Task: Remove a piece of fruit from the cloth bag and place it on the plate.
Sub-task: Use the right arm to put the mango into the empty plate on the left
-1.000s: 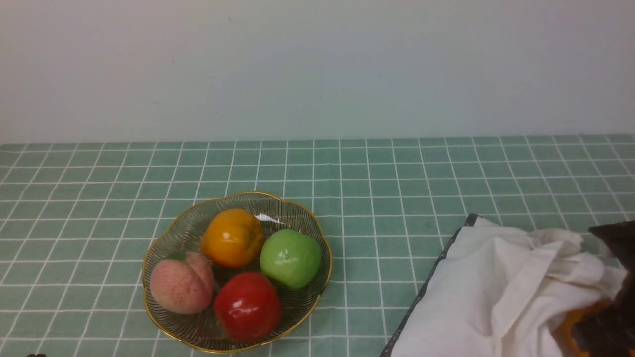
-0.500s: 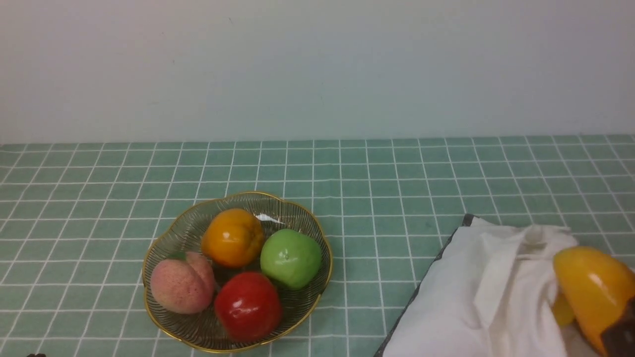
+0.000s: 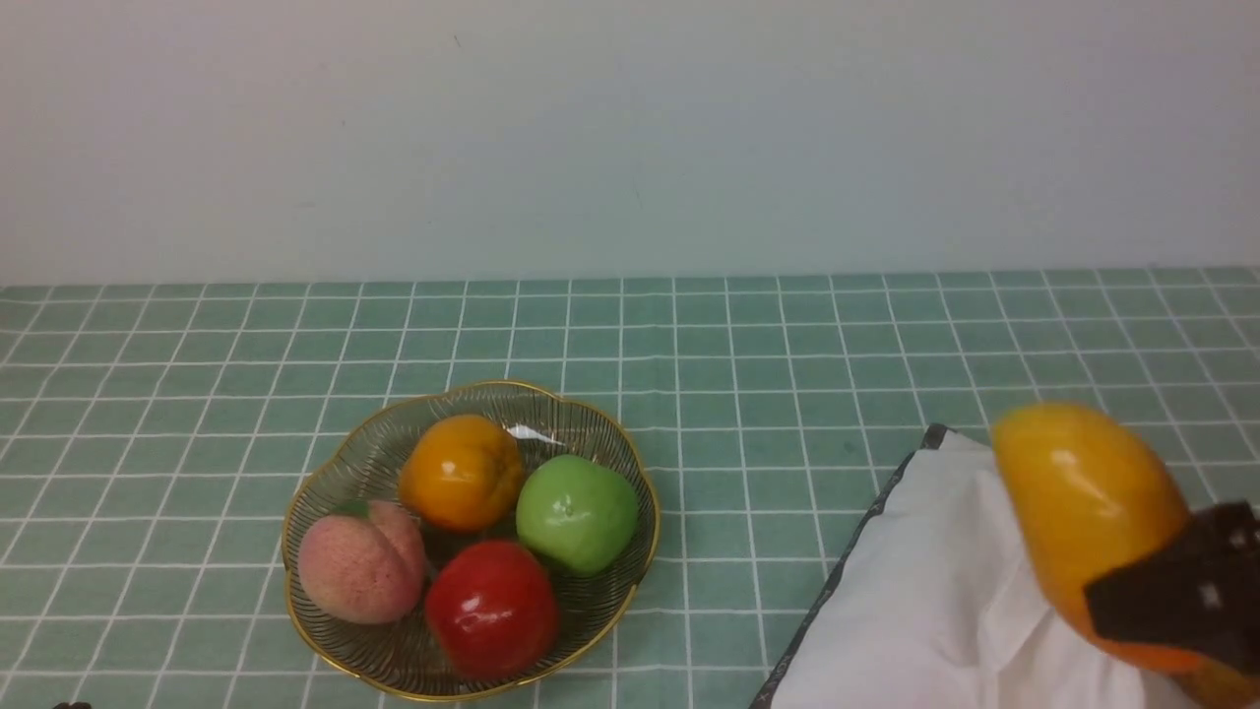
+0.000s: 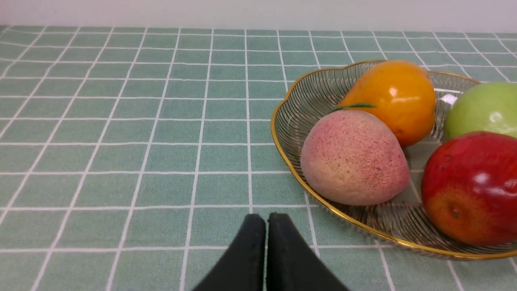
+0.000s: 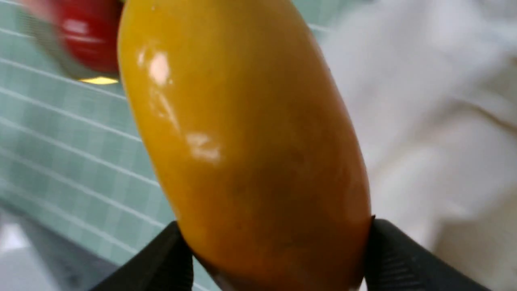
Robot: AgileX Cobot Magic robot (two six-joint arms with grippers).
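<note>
Fruit (image 3: 1083, 492) hangs in the air over the bag (image 3: 915, 591), well apart from the plate (image 3: 369, 443) on the robot's left. The right claw (image 5: 274, 262) is clamped on it near one end, one finger (image 5: 161, 262) on each side, so most of the long body sticks out beyond the grip. The skin is smooth and glossy with bright reflections, so I judge it slippery. It looks stiff, as I see no dent at the fingers. How heavy it is I cannot tell. With such an end hold, the fruit may swing or slide out; a hold across the middle would be safer. The left claw (image 4: 266, 242) is pressed together, low over the desk (image 4: 121, 121) just beside the plate. The plate carries four other fruits (image 3: 576, 512) and looks fragile, so a soft landing is needed.
</note>
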